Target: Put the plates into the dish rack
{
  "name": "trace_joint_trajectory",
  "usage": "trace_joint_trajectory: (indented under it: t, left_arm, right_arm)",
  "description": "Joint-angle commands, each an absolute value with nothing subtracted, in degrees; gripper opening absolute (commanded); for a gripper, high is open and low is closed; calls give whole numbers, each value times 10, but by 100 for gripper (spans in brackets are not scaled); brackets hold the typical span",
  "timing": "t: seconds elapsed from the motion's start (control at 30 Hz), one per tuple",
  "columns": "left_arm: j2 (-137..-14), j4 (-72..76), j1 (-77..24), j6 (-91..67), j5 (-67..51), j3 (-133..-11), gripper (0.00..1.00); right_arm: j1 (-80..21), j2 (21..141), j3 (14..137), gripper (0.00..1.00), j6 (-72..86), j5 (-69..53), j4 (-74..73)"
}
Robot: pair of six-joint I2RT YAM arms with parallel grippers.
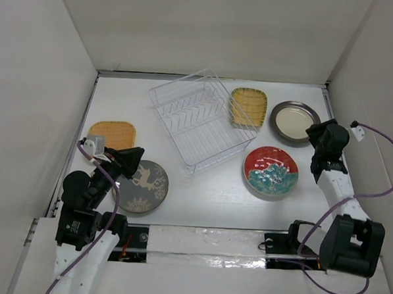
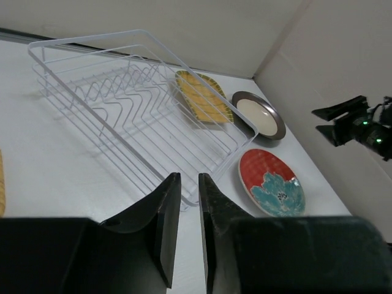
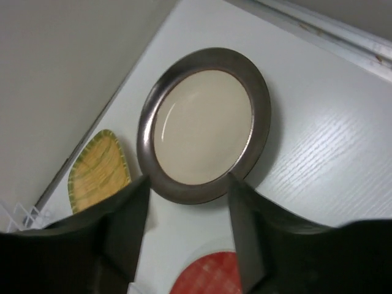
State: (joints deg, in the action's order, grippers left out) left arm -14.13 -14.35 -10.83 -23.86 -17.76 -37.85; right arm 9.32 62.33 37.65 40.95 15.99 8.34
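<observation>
The clear wire dish rack (image 1: 201, 121) lies empty at the table's middle back; it also shows in the left wrist view (image 2: 135, 110). One woven yellow plate (image 1: 111, 133) lies at the left, another (image 1: 247, 106) leans by the rack's right end. The metallic round plate (image 1: 294, 120) is at the back right and the red-and-teal plate (image 1: 270, 171) is in front of it. The dark reindeer plate (image 1: 143, 187) is at the front left. My left gripper (image 1: 138, 156) hovers over its far edge, empty, jaws nearly together (image 2: 188, 179). My right gripper (image 3: 187, 184) is open above the metallic plate's (image 3: 205, 122) near rim.
White walls close in the table on the left, back and right. A taped strip (image 1: 204, 243) runs along the near edge between the arm bases. The right arm (image 2: 361, 125) shows at the right in the left wrist view.
</observation>
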Motion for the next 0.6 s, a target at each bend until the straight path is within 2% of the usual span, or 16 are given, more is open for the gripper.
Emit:
trace_joint_trajectory:
  t: [0.0, 0.1, 0.13, 0.43, 0.57]
  left_arm:
    - [-134, -118, -122, -244, -165, -374, 18]
    - [-130, -122, -134, -247, -154, -376, 39]
    - [-130, -124, -134, -247, -149, -377, 40]
    - [-131, -129, -151, -249, -134, -380, 44]
    - [-132, -131, -151, -249, -131, -382, 44]
  right_arm:
    - [127, 679, 388, 63, 459, 142, 151]
    - [162, 751, 401, 72, 487, 129, 164]
    - [171, 769, 402, 72, 499, 114, 170]
    - [205, 951, 441, 72, 549, -39, 227]
    - [210, 1018, 470, 69, 576, -96, 246]
